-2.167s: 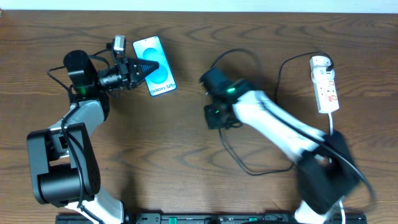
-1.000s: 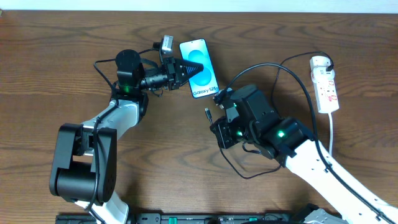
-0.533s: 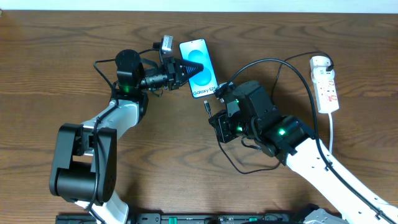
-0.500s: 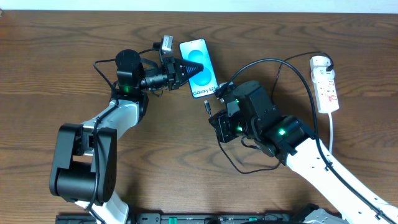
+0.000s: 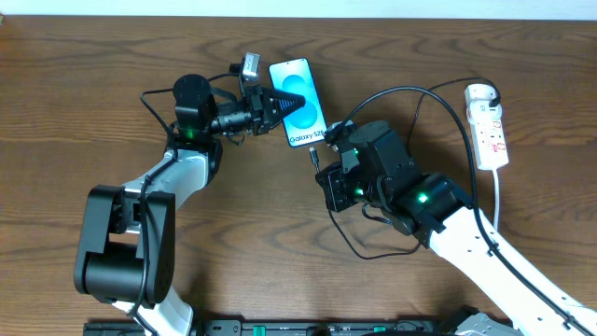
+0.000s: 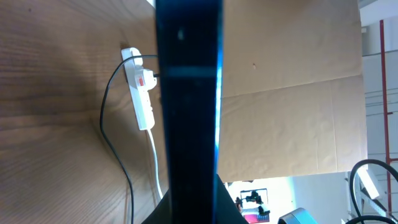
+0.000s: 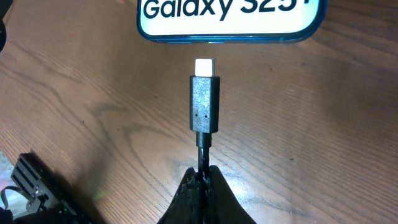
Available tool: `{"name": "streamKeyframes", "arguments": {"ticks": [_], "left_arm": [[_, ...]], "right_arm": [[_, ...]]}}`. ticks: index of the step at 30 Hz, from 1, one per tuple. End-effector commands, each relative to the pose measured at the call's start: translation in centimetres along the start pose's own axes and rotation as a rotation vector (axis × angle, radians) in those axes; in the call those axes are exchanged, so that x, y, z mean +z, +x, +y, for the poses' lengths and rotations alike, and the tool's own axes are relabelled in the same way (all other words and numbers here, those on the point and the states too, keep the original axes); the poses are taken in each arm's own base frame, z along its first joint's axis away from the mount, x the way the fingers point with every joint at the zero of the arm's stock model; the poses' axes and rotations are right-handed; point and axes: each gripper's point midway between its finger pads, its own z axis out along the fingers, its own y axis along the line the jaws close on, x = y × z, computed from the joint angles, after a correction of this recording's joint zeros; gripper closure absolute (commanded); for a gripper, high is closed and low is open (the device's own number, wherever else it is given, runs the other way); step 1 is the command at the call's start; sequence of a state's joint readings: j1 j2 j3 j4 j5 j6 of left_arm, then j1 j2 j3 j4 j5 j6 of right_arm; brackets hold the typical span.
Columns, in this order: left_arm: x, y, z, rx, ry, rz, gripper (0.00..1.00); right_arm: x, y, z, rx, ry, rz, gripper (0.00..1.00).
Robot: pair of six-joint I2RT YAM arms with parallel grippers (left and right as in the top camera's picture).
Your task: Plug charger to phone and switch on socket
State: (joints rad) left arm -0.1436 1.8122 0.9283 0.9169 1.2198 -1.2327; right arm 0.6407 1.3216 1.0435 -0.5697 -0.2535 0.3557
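R claw (image 7: 202,179) is pinched tight on the charger (image 7: 204,106) cable just behind the plug, so the plug tip (image 7: 204,66) sticks straight out ahead of the fingers. Over the last sec we've crept fwd. The tip sat well short of the phone (image 7: 224,18) and is now just shy of its bottom edge, not touching yet. In the wrist view it sits left of the middle of that edge, approx where the port should be, but we can't make out the port itself.

L claw (image 5: 278,101) is clamped on the phone mid-screen and hasn't budged in that sec, so the target is steady.

Meaning: approach nearly done, insertion not. Next we reckon a small shift to line up, then a short straight push fwd. Any sideways drift could jam the tip on the frame.

Socket (image 5: 488,121) lies well apart, behind and to the right of R claw, untouched. The switch step is still ahead.
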Motion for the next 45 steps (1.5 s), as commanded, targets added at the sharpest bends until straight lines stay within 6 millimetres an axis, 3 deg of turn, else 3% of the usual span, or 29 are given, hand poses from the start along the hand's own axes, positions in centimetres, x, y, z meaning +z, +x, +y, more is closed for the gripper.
{"name": "streamKeyframes", "arguments": {"ticks": [1, 13, 45], "left_arm": [[0.0, -0.4, -1.4, 0.021, 0.019, -0.003, 0.92], [0.0, -0.4, -1.4, 0.021, 0.019, -0.003, 0.92], [0.0, 0.0, -1.5, 0.091, 0.026, 0.022, 0.92]], "right_arm": [[-0.1, -0.5, -0.2, 0.012, 0.010, -0.017, 0.99], [0.8, -0.4, -0.5, 0.046, 0.016, -0.001, 0.99], [0.9, -1.1, -0.3, 0.066, 0.004, -0.028, 0.99]]}}
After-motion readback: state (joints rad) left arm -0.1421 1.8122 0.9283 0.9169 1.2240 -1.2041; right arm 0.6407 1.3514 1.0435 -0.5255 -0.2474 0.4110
